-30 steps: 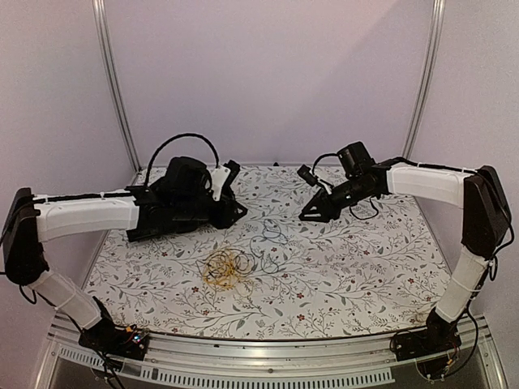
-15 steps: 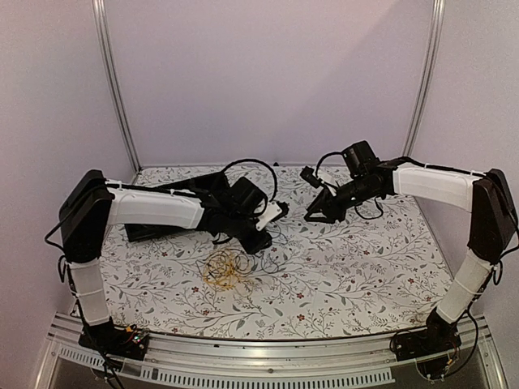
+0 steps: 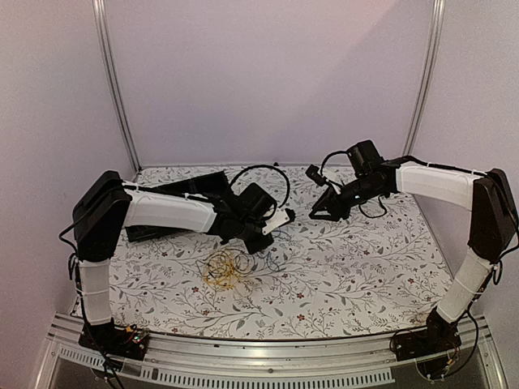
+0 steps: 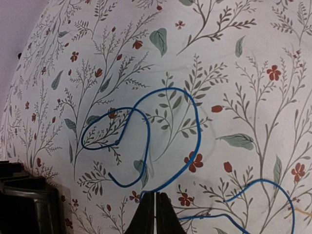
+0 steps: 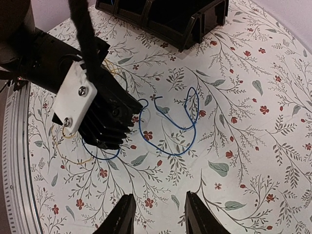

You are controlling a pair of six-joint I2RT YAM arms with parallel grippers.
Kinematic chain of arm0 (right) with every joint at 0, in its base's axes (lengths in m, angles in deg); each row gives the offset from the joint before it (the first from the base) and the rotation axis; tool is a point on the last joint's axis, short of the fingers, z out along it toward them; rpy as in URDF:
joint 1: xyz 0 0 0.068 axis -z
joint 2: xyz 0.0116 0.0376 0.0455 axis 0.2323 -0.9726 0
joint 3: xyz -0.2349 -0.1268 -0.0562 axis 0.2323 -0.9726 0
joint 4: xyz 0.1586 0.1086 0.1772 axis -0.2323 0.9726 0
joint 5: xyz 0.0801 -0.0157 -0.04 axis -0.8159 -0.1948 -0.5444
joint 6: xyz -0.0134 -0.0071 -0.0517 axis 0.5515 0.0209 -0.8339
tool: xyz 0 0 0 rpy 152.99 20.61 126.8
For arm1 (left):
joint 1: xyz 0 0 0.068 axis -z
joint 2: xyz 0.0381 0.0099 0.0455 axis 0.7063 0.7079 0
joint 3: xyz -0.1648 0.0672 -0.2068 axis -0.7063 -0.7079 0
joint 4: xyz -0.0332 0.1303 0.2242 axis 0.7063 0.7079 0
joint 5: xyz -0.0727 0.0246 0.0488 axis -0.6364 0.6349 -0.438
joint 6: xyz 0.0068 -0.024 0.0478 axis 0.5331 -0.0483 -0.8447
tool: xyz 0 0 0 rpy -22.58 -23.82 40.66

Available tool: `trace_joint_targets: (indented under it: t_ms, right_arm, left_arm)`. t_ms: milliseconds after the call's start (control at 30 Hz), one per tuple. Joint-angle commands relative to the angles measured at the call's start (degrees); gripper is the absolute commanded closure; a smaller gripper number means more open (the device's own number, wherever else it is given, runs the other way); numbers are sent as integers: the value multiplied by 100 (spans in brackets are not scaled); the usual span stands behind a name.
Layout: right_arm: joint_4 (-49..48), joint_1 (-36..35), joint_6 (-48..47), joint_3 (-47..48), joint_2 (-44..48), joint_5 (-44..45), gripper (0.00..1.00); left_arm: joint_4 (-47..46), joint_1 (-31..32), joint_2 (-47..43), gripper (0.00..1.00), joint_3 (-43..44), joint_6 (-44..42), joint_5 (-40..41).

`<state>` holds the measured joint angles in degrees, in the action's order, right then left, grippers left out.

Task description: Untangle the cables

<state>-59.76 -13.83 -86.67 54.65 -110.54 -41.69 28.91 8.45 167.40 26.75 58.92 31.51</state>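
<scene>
Blue cable (image 4: 194, 122) lies looped on the table (image 3: 365, 275) beside the yellow coil (image 3: 227, 270), one strand pinched in the closed left gripper (image 4: 156, 207), presumably to draw it free; right gripper (image 5: 159, 201) hovers open, holding nothing.

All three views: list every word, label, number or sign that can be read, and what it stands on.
None readable: the white plate on the left arm shows only two screws; the tablecloth only a floral pattern; the black bin and the blue cable bear no marking.
</scene>
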Motion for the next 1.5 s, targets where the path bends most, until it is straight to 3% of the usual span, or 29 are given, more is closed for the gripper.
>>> trace_joint_targets:
  t_ms: [0, 333, 433, 467, 533, 733, 933, 1133, 1367, 1467]
  right_arm:
    - [45, 118, -55, 27, 88, 0, 62]
    - [47, 266, -80, 19, 128, 2, 63]
    - [44, 265, -86, 12, 116, -17, 63]
    - [42, 266, -89, 9, 111, -18, 63]
    - [47, 266, -110, 9, 95, -6, 63]
    - [62, 274, -166, 1, 59, 224, 63]
    - [-129, 343, -399, -197, 5, 1021, 63]
    - [-93, 399, -428, -176, -184, 995, 63]
    - [-40, 401, -459, -167, -264, 1002, 63]
    - [-26, 401, -475, -160, -275, 1002, 63]
  left_arm:
    - [-462, 65, -67, 100, 3, -283, 331]
    - [-728, -373, -1554, 100, -611, 649, 157]
    - [-835, -697, -2075, 99, -996, 733, -848]
    - [-853, -711, -2138, 84, -1099, 615, -1067]
    - [-787, -641, -2044, 68, -1166, 350, -1183]
    - [-484, -479, -1147, 56, -734, 15, -570]
    - [-401, -475, -436, 56, -222, -303, -730]
    - [-432, -460, 152, 58, 221, -395, -813]
    - [-504, -456, 548, 66, 447, -443, -1101]
    - [-537, -460, 559, 76, 457, -449, -1219]
